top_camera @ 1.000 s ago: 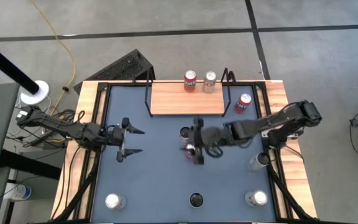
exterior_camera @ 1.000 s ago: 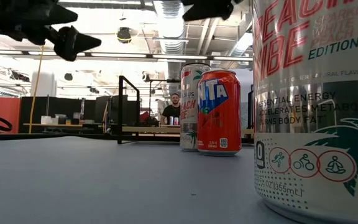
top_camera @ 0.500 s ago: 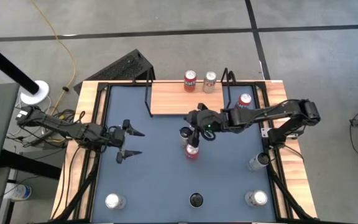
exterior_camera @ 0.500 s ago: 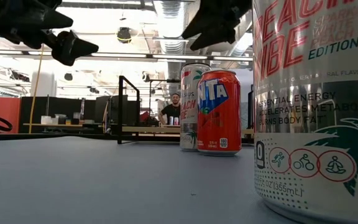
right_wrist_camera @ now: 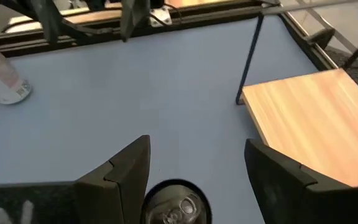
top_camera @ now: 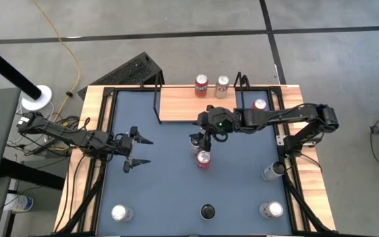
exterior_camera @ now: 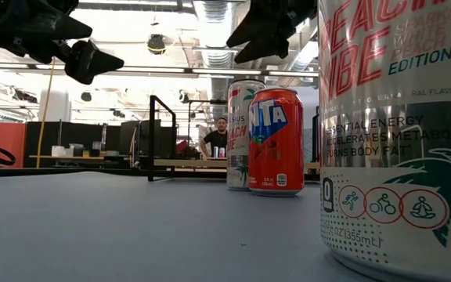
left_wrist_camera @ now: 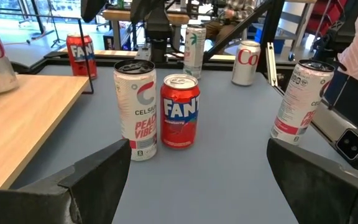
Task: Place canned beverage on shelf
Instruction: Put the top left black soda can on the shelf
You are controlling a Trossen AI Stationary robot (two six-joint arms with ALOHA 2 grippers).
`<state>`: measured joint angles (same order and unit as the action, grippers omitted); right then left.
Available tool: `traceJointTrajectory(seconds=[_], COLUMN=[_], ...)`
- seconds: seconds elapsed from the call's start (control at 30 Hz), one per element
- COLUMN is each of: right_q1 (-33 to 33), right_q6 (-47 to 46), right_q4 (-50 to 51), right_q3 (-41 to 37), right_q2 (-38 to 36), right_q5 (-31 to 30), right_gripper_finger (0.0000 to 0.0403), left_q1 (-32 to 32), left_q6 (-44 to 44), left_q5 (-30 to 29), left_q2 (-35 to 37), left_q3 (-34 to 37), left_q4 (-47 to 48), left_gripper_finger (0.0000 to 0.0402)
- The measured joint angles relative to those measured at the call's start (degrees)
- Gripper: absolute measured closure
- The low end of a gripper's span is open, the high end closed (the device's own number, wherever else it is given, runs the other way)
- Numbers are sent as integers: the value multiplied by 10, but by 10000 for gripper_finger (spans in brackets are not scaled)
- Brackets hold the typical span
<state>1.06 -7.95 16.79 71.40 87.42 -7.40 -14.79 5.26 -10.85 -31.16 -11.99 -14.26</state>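
On the shelf (top_camera: pixel 189 105), two cans (top_camera: pixel 201 85) already stand at the back edge, while the right gripper (top_camera: pixel 207 128), jaws apart & empty, hovers over the Celsius can (left_wrist_camera: pixel 135 109) beside a Fanta can (left_wrist_camera: pixel 180 111) mid-table; left gripper (top_camera: pixel 134 149) idle, wide open.

Right hand (top_camera: pixel 206 135) spread, mid-table; left hand (top_camera: pixel 139 150) spread, waiting.

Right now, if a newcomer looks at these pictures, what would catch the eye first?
First, the red Fanta can and the white Celsius can standing side by side mid-table, with the right claw, open, above the white one. Next, the shelf at the far edge, already carrying two cans. The left claw waits open at the left.
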Motion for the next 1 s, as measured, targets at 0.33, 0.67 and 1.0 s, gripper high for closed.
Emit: traceJointTrajectory(seconds=[0.33, 0.67, 1.0], right_q1=[39, 59, 19], right_q6=[24, 77, -2], right_q4=[-2, 33, 186], right_q3=[0, 55, 82], right_q2=[-4, -4, -4], right_q5=[80, 90, -8], right_gripper_finger=[151, 89, 50], left_q1=[0, 0, 0], left_q6=[5, 11, 19], left_q5=[-1, -1, 0], left_q2=[0, 0, 0], left_q3=[0, 0, 0], left_q4=[-2, -2, 22], left_gripper_finger=[38, 38, 38])
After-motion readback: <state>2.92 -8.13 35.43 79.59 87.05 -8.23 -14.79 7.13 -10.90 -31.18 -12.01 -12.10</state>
